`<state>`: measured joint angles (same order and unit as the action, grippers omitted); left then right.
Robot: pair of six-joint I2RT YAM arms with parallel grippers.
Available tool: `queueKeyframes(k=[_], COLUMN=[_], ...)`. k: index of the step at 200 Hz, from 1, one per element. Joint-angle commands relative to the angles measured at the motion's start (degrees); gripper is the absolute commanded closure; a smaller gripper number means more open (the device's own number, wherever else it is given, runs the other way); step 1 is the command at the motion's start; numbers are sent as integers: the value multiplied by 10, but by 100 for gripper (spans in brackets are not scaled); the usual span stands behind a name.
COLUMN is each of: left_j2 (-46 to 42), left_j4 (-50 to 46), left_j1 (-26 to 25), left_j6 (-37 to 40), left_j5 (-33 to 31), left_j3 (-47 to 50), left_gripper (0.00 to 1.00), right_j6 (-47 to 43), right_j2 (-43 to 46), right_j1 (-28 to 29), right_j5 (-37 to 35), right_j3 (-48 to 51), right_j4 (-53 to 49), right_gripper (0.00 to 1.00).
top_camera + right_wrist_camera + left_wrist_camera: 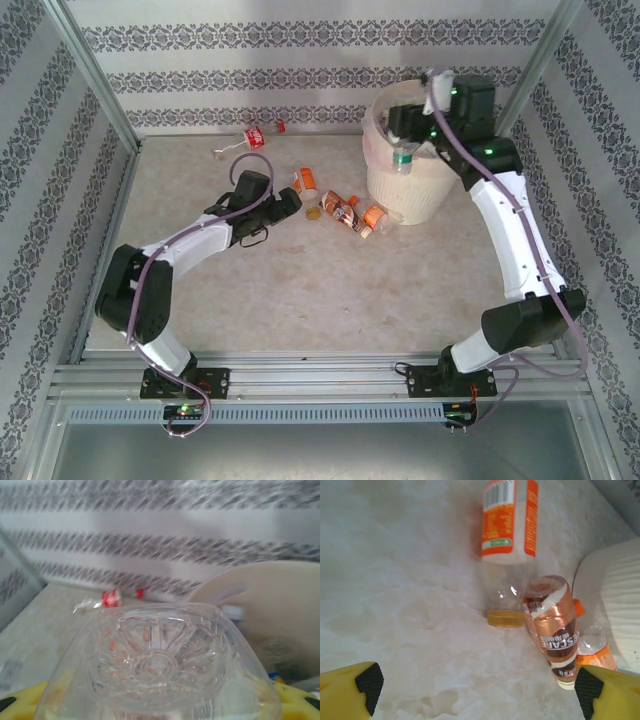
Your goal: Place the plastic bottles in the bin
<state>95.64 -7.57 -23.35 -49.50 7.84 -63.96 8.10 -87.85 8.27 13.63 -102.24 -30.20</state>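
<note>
Right gripper (157, 705) up over the bin (420, 200), pinching a clear bottle (157, 665) between my yellow fingers. Its ribbed base faces the wrist camera and covers most of what lies in front. The cream rim of the bin sits just behind and to the right of it, with blurred bottle shapes down inside. Left gripper (477, 690) is low over the bench (300, 290), jaws spread wide, nothing between them. Ahead of it lies an orange-labelled bottle (507, 525) with a yellowish cap pointing my way. A brown-sleeved bottle (555, 625) lies touching its cap end, and beside that an orange-capped bottle (595, 650) rests close against the bin's wall. Further off, a red-labelled bottle (248, 140) lies alone near the back wall, well apart from the cluster.
</note>
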Motion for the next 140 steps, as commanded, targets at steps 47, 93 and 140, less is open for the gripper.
queueKeyframes(k=[47, 93, 140], left_j2=[87, 127, 165], left_j4=[10, -15, -79], left_j1=[-28, -30, -32], left_j6=[24, 37, 52], left_j5=[24, 3, -43], left_j3=[-79, -113, -165], left_gripper=[0, 0, 0], right_j6=[93, 96, 15], right_j2=[-65, -108, -161], right_j1=[-101, -118, -118], right_j5=[-62, -69, -275], right_j3=[-118, -184, -223], right_j4=[-6, -22, -72], right_gripper=[46, 45, 45])
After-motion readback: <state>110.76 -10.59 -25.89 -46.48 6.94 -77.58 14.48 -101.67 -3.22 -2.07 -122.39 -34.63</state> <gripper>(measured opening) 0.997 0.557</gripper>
